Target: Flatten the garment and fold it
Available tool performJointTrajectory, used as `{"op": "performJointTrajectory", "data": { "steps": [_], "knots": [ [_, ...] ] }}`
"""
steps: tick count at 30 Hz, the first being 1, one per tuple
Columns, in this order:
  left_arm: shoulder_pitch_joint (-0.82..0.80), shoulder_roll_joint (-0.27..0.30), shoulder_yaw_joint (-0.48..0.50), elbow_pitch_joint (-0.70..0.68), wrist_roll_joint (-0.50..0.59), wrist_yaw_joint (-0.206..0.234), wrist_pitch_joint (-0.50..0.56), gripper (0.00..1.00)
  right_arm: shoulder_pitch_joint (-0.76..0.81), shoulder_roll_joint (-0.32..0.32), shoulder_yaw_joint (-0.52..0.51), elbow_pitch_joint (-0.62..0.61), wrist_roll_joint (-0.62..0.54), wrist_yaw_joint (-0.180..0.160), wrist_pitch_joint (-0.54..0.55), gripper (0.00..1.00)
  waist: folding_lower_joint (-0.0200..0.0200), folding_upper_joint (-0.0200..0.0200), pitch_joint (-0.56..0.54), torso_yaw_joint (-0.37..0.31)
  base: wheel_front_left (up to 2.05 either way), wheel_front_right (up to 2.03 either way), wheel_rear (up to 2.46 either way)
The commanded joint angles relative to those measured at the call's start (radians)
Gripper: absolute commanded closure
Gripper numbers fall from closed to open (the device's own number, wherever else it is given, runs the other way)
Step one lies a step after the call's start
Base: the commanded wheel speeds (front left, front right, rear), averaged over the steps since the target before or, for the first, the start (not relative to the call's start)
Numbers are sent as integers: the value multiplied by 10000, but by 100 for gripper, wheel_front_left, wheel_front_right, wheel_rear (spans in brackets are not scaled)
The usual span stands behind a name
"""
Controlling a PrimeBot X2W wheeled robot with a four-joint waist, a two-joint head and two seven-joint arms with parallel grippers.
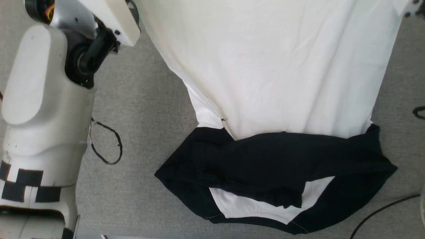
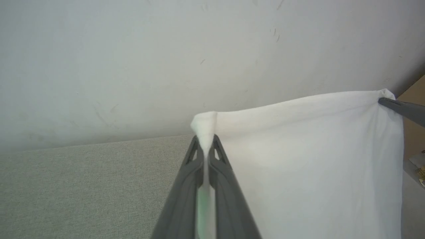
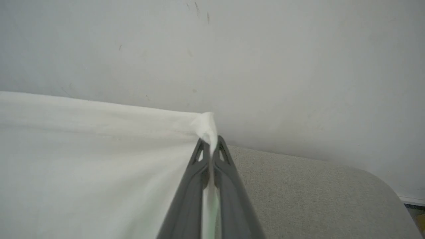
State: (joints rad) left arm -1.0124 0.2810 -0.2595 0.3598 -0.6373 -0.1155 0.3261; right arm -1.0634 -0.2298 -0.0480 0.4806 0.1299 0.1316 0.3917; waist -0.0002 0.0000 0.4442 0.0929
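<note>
the garment (image 1: 282,73) is soft, light and limp. its white body hangs taut between two pinched corners, black sleeves (image 1: 265,159) heaped on the grey bench (image 1: 139,109). left gripper (image 2: 206,142) and right gripper (image 3: 210,144) are each clamped shut on a white corner, which look like sound holds. bare bench lies on both sides; its rounded corner (image 3: 378,179) is near the right gripper.

The shirt (image 1: 272,66) is soft matt cloth — the white body smooth with faint creases, the black parts rumpled; the surface (image 1: 142,109) under it wears a grey, finely grained fabric, matt and slightly rough; the arm (image 1: 36,99) has a pale, smooth plastic shell with a mild sheen; the left tool (image 2: 206,140) and right tool (image 3: 210,141) are dark grey matt plastic; the wall (image 2: 132,59) — pale, matt, lightly scuffed.
</note>
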Motion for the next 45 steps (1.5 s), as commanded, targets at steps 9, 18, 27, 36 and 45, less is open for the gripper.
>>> {"op": "performJointTrajectory", "data": {
  "steps": [9, 18, 27, 36, 45],
  "knots": [
    [1869, 765, -40, -1434, -631, -132, -555, 100, 2463, -228, -7, -1899, 1284, -9, -161, 100, 2, 0, -1481, -220, 0, 0, 0],
    [4562, 1388, 144, -3983, -1236, 32, -356, 100, 5238, -2, -680, -4655, 2227, -9, 584, 100, 2, 0, -2205, -244, 0, 0, 0],
    [7186, 1666, 247, -6327, -1439, 614, -318, 100, 7606, 692, -1411, -6853, 2454, -9, 1372, 100, 2, 0, -2572, -298, 0, 0, 0],
    [10101, 1697, 145, -7680, -1742, 1240, -352, 100, 10093, 1519, -2217, -8400, 2648, -9, 1911, 100, 2, 0, -2574, -369, 0, 0, 0],
    [11472, 1444, -138, -7072, -2396, 1316, -286, 100, 11880, 1770, -2286, -7991, 2745, -9, 1966, 100, 2, 0, -2418, -402, 0, 0, 0]
  ]
}}
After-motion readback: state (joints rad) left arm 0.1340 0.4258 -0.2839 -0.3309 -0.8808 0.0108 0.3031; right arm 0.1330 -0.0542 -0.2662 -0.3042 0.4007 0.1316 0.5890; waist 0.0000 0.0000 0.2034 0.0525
